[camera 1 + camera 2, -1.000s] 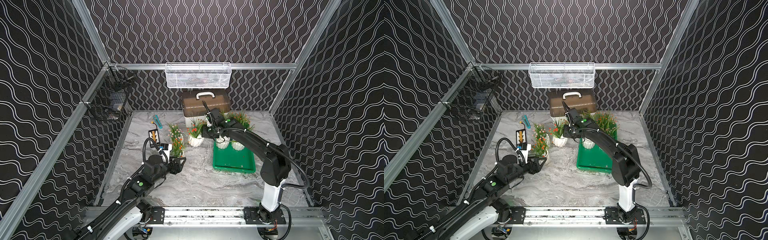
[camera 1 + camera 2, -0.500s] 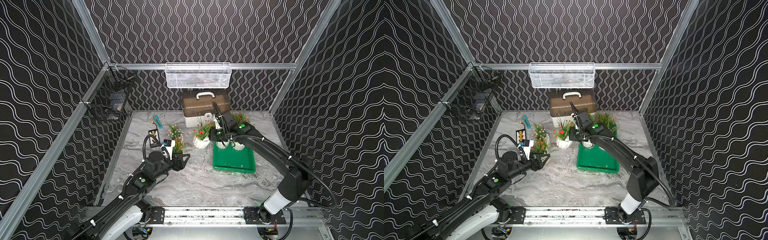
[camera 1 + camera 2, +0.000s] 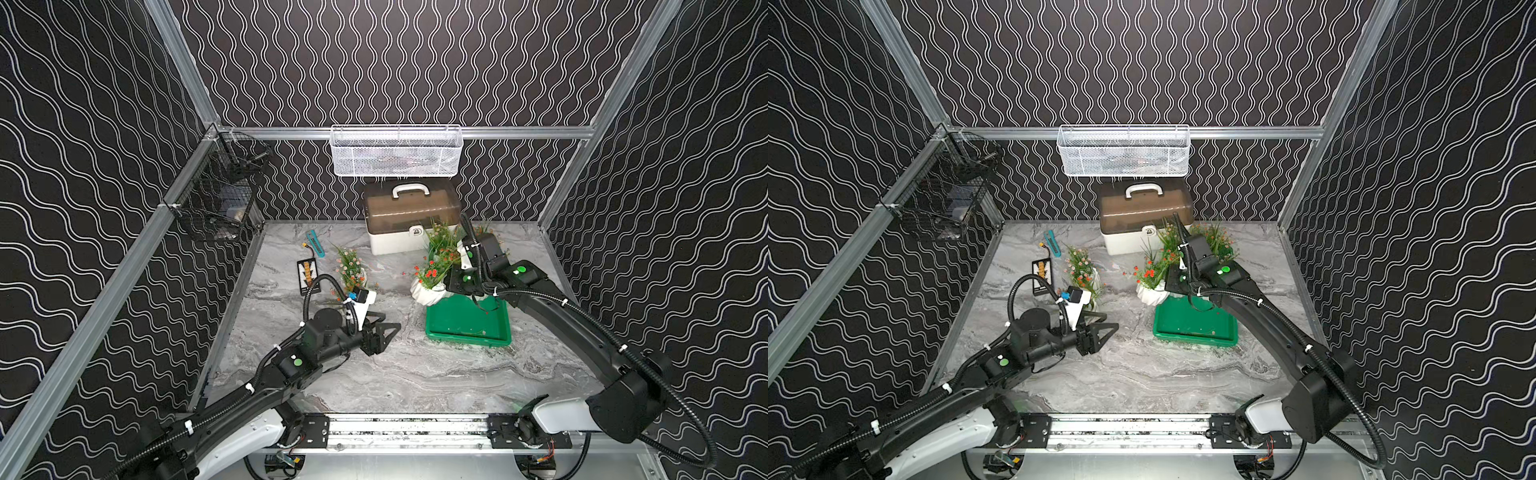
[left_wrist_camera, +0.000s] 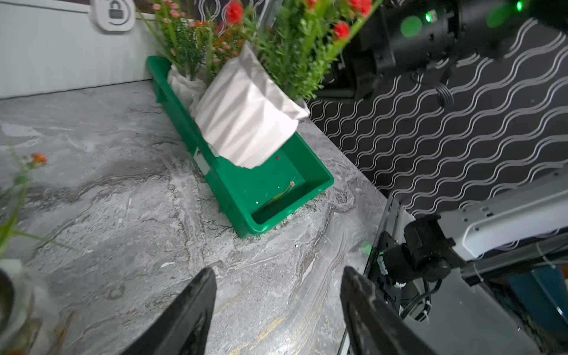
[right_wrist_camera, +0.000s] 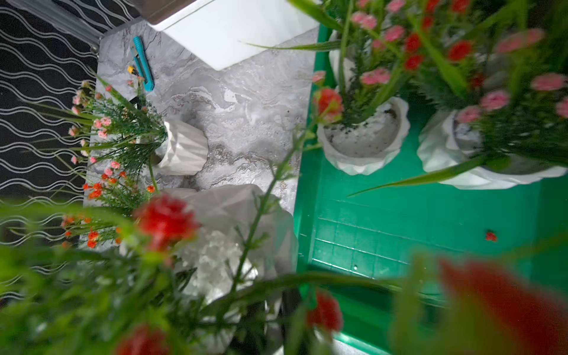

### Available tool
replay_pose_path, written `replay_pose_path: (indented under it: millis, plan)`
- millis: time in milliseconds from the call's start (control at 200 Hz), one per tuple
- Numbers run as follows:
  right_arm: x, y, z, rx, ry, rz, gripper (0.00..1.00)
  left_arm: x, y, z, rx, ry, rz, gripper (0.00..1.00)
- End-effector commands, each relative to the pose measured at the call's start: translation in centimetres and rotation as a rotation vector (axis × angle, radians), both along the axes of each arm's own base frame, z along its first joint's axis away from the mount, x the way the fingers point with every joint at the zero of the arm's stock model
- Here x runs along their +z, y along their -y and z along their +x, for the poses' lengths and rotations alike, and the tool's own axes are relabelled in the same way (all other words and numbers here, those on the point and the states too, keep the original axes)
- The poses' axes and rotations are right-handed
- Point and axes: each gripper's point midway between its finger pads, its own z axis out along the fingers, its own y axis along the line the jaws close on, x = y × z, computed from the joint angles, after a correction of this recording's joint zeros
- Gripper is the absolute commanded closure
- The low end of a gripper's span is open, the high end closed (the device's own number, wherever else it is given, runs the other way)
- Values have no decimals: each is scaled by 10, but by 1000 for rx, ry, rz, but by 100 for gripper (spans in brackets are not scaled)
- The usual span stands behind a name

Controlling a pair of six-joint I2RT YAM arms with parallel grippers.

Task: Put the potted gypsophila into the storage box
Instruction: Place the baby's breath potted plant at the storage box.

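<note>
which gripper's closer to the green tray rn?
Right. The right gripper is over the edge of the green tray, shut on a tilted red-flowered potted gypsophila. The left gripper hangs open above the tabletop, well clear of it.

Grey marble table [image 3: 415, 374] bears storage box [image 3: 465, 338], white case [image 3: 395, 243], cutter [image 3: 316, 242].

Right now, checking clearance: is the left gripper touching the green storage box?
Apart. The left wrist view shows bare table between the open left gripper and the storage box.
</note>
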Motion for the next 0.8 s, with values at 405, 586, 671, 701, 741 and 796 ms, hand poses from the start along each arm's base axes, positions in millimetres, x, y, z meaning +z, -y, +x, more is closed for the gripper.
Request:
replay_pose_path:
  millis: [405,586,671,701,741,796]
  plan:
    - [-20,52,6,-69,-18,14,100,-12,22,-8,-24,110,159,31]
    - [-31,53,6,-55,-50,-17,100,-14,20,-7,-7,109,163,30]
    - [-35,54,5,-52,-56,-28,100,-17,19,-5,2,100,170,30]
    - [-36,56,4,-54,-58,-34,100,-17,20,-5,2,98,173,30]
    - [-37,57,4,-55,-58,-45,100,-18,20,-4,3,95,178,30]
    - [-38,59,3,-56,-62,-55,100,-19,20,-3,3,93,180,31]
